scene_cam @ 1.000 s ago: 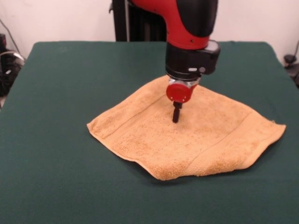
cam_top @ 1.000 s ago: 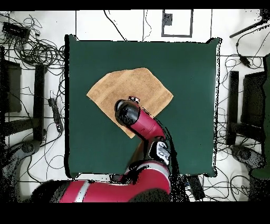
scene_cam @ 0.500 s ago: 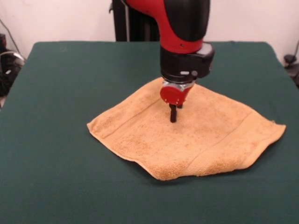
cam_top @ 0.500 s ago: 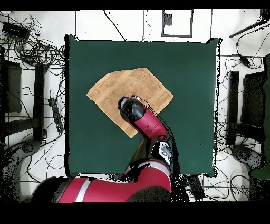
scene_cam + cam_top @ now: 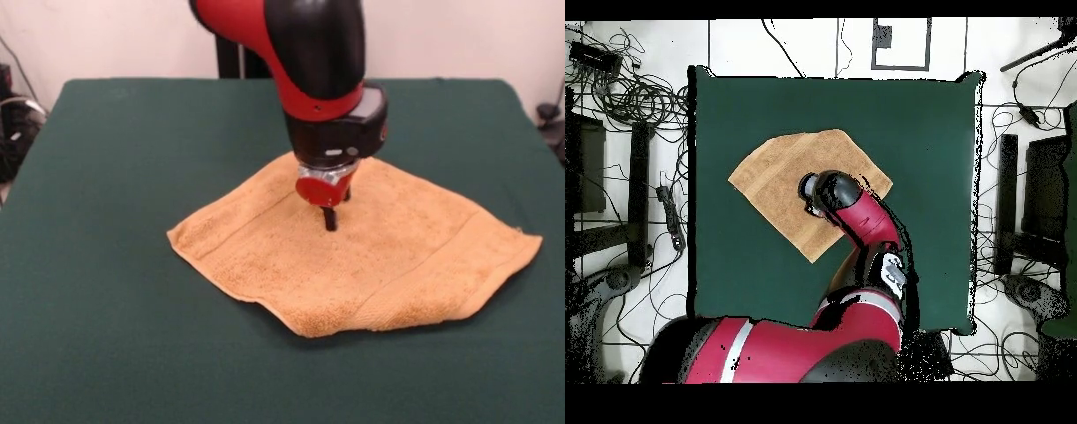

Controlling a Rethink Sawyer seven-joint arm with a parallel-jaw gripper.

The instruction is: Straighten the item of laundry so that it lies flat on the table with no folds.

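Note:
The mustard terry towel lies spread out in a diamond shape on the dark green table, with a woven band near its right and left hems. Its near edge is thick and slightly rolled around the front corner. My gripper points straight down on the towel's middle, a little toward the far corner, tips at the cloth. It is open and holds nothing. In the overhead view the towel lies left of the table's centre, and the arm's red and black wrist covers the gripper.
Cables and stands lie on the floor around the table. The robot's black pedestal stands behind the table's far edge. The red arm crosses the towel's right side from the base.
The arm has moved only slightly and the wrist has turned, so the two fingers now show apart. The gripper stays low on the cloth. The towel has barely shifted.

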